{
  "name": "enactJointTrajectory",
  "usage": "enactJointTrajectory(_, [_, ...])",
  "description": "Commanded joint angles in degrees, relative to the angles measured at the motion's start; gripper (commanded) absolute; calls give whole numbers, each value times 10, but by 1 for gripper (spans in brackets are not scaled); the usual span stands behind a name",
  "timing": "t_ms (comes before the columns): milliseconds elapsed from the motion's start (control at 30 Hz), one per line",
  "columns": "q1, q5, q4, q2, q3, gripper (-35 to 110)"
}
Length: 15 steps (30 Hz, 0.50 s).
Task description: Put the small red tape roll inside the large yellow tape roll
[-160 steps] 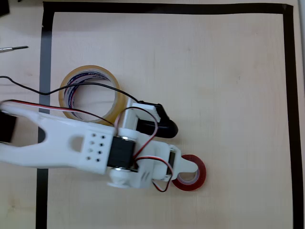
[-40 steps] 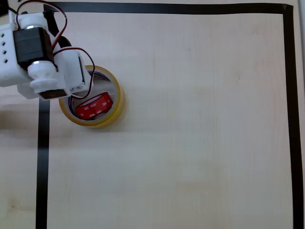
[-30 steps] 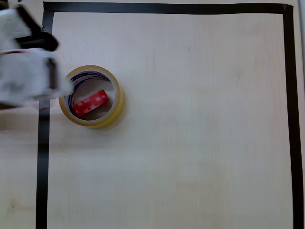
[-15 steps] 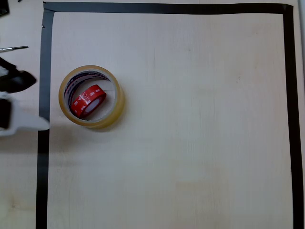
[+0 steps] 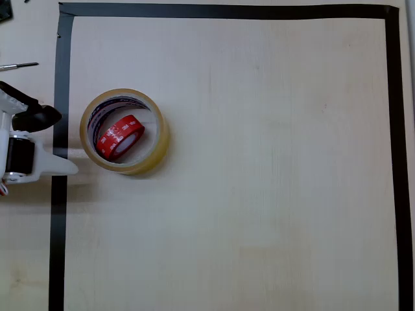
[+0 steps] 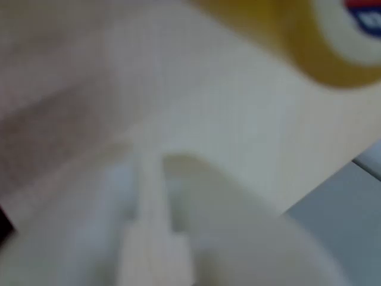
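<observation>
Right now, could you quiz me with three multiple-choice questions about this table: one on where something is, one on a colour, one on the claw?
1. Where is the small red tape roll?
A. Inside the large yellow tape roll
B. At the table's right edge
C. In the claw

2. What colour is the tape border on the table?
A. Blue
B. Black
C. White

3. What is the claw doing?
A. Gripping the red roll
B. Gripping the yellow roll
C. Holding nothing, left of the rolls

Answers: 1 A, the red roll leans within the yellow ring's hole. 2 B, the strip is black. 3 C, the claw sits apart at the overhead view's left edge.
</observation>
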Motion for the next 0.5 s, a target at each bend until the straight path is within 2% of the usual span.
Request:
enactJointTrajectory(0, [-1, 3, 53, 10, -21, 0])
enactJointTrajectory(467, [-53, 3, 60, 11, -22, 0])
